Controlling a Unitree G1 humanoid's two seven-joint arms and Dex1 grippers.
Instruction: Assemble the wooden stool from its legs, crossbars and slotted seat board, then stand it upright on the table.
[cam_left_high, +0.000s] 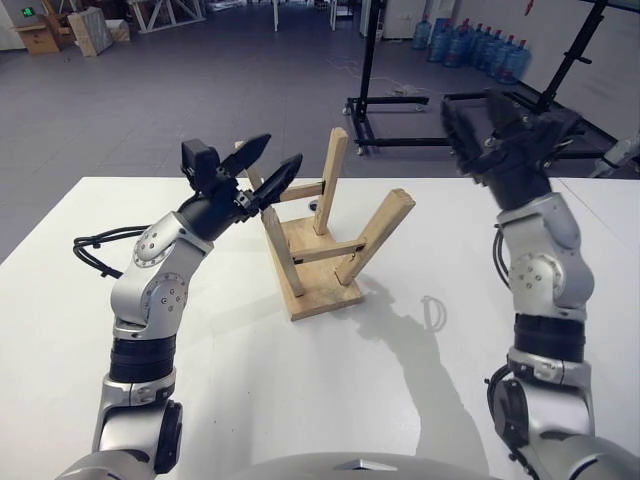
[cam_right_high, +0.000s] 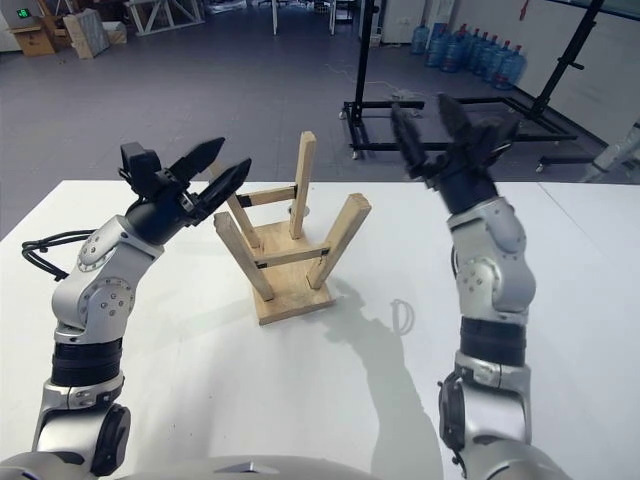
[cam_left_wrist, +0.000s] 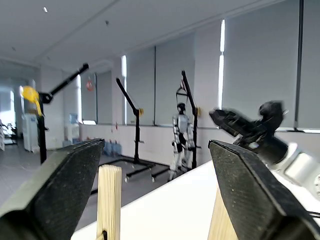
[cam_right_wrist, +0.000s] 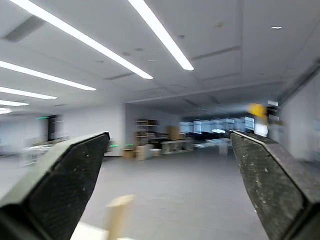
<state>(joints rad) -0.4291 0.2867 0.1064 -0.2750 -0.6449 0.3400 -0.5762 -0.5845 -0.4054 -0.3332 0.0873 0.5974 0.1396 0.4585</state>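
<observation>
Hovering left claw (cam_left_high: 281, 152): black two-finger gripper, fingers spread wide, holding nothing; tips well above the crossbars.
Stool (cam_left_high: 322, 252): light wooden stool just right of the left claw, left of and below the right claw; slotted seat board (cam_left_high: 325, 298) flat on the white table (cam_left_high: 420, 400), legs slanting up.
Right claw (cam_right_high: 418, 105): black two-finger gripper raised high, fingers wide apart, empty, clear of the stool.
Left wrist view: two leg tops (cam_left_wrist: 109, 200) between its fingers, right claw beyond.
Right wrist view: one leg top (cam_right_wrist: 117, 215) between its fingers.
</observation>
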